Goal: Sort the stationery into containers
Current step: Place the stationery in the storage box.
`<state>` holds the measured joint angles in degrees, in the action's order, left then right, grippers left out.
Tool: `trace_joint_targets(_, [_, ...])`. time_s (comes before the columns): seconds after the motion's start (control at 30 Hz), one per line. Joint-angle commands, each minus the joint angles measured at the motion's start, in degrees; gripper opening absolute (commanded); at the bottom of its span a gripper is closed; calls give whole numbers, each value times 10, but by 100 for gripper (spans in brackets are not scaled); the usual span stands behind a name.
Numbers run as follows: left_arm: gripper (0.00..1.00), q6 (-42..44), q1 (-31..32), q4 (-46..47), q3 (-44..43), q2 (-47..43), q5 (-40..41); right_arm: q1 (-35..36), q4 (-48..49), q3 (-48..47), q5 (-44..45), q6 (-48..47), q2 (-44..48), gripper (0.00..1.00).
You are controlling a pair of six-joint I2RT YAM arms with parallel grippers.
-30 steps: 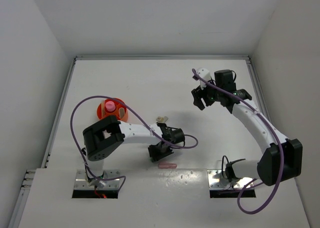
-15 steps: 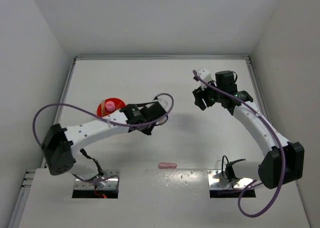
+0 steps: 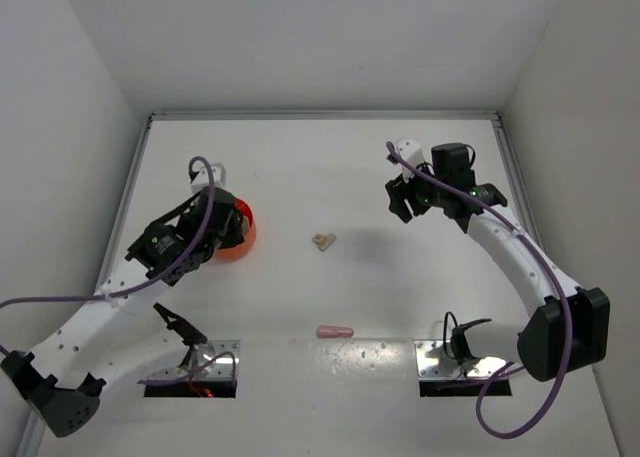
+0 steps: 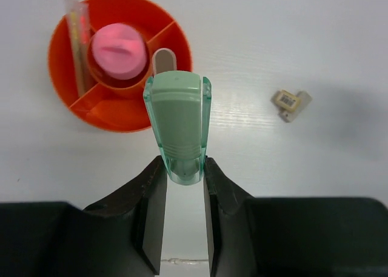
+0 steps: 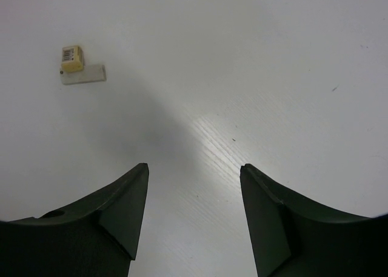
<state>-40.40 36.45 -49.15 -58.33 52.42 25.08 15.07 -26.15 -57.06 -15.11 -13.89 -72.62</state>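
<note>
My left gripper [image 4: 182, 168] is shut on a pale green bar [image 4: 177, 125], which sticks out ahead of the fingers above the near right rim of the round orange tub [image 4: 115, 112]. Inside the tub stand a pink-capped tube [image 4: 119, 50], a thin stick [image 4: 77, 40] in the left compartment and a pale piece [image 4: 163, 60] in the right one. From above, the left gripper [image 3: 212, 229] covers most of the tub [image 3: 243, 239]. A small beige block [image 3: 322, 241] lies mid-table. My right gripper [image 3: 405, 199] hangs open over bare table, with that block [image 5: 73, 59] off to its left.
A pink bar [image 3: 335, 331] lies near the front edge between the two arm bases. The white table has raised rails along its left, back and right sides. A purple cable loops off each arm.
My left arm has swung from the middle of the table leftwards to the orange tub, with the green bar in its gripper. The right arm has hardly moved.
</note>
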Motion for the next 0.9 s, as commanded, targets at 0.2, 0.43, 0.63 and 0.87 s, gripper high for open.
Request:
trace_joint_targets(0.2, [0, -89, -73, 23, 77, -72, 68, -4, 14, 1, -13, -3, 24, 64])
trace_joint_targets(0.43, [0, -179, -78, 72, 151, -104, 128, -9, 14, 1, -18, -3, 24, 64])
trace_joint_targets(0.63, [0, -223, -78, 134, 216, -104, 162, -9, 14, 1, -18, -3, 29, 64])
trace_joint_targets(0.87, [0, -224, -73, 208, 238, -73, 211, -9, 14, 6, -18, -3, 29, 65])
